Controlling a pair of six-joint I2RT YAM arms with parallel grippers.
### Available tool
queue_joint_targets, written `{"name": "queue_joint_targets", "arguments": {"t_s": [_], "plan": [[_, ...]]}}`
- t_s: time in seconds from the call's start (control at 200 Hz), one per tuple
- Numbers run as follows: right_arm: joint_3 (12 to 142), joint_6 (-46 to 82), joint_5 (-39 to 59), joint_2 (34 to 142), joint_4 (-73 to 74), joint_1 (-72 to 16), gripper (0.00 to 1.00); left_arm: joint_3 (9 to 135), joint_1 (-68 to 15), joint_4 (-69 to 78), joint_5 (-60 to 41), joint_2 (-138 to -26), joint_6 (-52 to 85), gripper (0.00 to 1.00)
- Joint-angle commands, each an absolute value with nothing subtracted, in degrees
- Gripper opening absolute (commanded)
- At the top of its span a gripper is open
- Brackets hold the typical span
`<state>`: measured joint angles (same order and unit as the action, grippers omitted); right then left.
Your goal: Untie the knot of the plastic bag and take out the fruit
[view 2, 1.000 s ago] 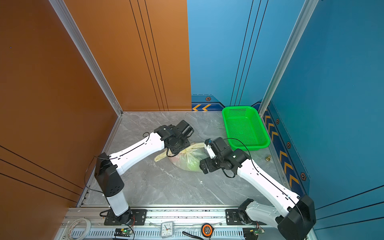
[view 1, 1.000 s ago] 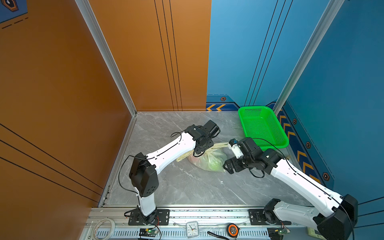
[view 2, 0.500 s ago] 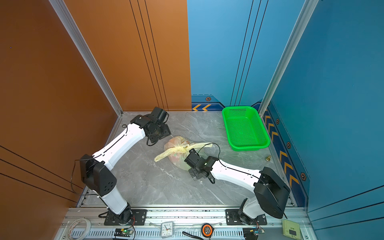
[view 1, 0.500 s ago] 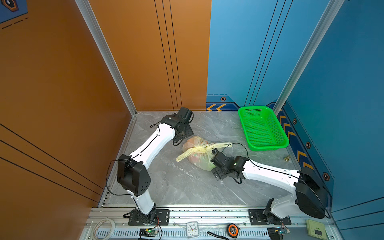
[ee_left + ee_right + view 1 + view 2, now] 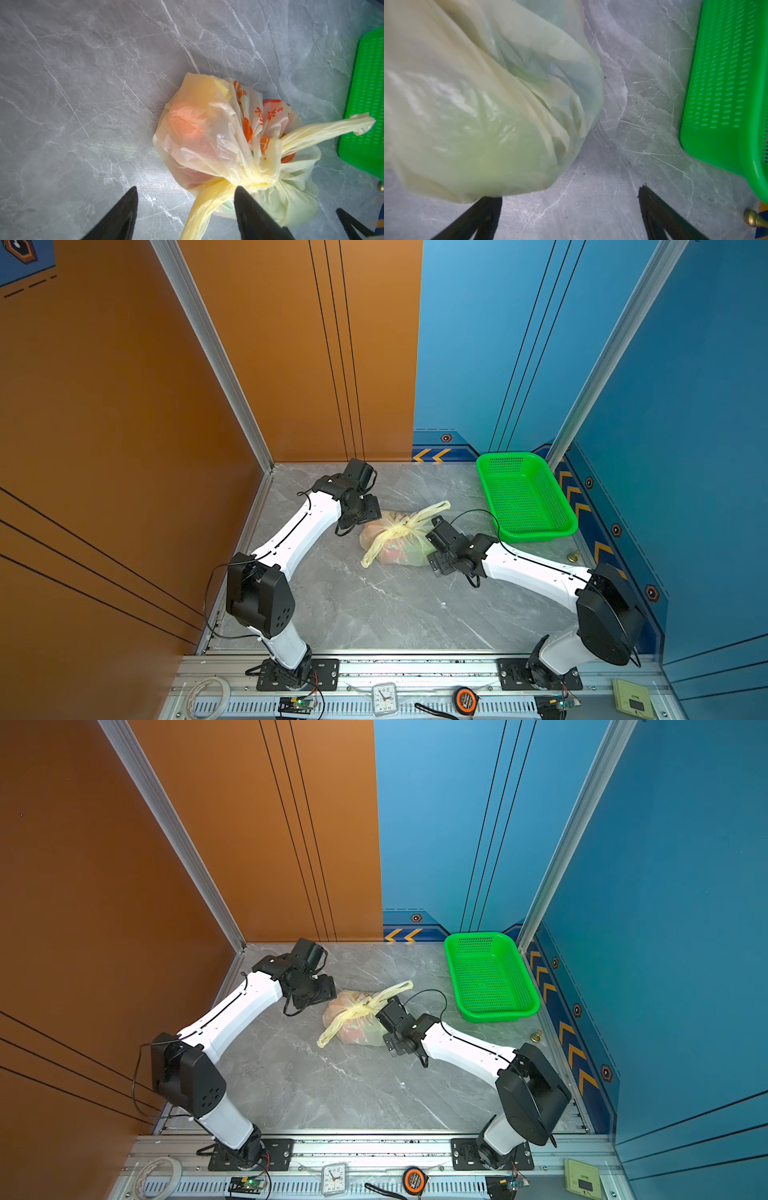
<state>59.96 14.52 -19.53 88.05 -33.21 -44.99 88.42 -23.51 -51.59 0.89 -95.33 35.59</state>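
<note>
Plastic bag [image 5: 226, 124] cream-yellow, orange print — fruit [image 5: 187, 124] inside perhaps orange; basket [image 5: 525, 499] green, perforated; tabletop [image 5: 395, 605] grey-veined.

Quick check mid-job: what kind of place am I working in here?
Likely a robot test booth: painted panel walls, arm mounts bolted to an aluminium rail, a clock and tape measure on it.

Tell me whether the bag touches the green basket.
Apart. Both top views show bare table between the bag and the basket. The right wrist view shows the gap too.

- The left gripper [image 5: 371, 511] is off the bag [image 5: 397, 549] now, jaws spread, at its 10 o'clock.
- The right gripper [image 5: 436, 549] has dropped low, at the bag's 3 o'clock.
</note>
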Motion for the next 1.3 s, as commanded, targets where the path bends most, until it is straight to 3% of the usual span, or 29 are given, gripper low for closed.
{"name": "queue_joint_targets", "arguments": {"t_s": [0.0,0.17,0.636,1.297], "plan": [[60.84,10.03,-9.04,81.56,-34.94,-43.42,1.0,87.23,-23.03,-48.87,-3.46,-94.05,26.87,0.71],[64.09,10.2,2.23,76.59,-35.31,-38.11,1.0,85.46,-22.8,-46.2,-5.11,-94.25,18.07,0.64],[74.37,11.32,1.58,86.31,-35.71,-37.67,0.99,91.76,-23.32,-47.07,-12.99,-103.37,35.0,0.61],[75.76,10.15,2.04,90.78,-34.12,-38.14,0.99,96.4,-26.63,-51.87,-8.41,-110.4,42.88,0.58]]}}
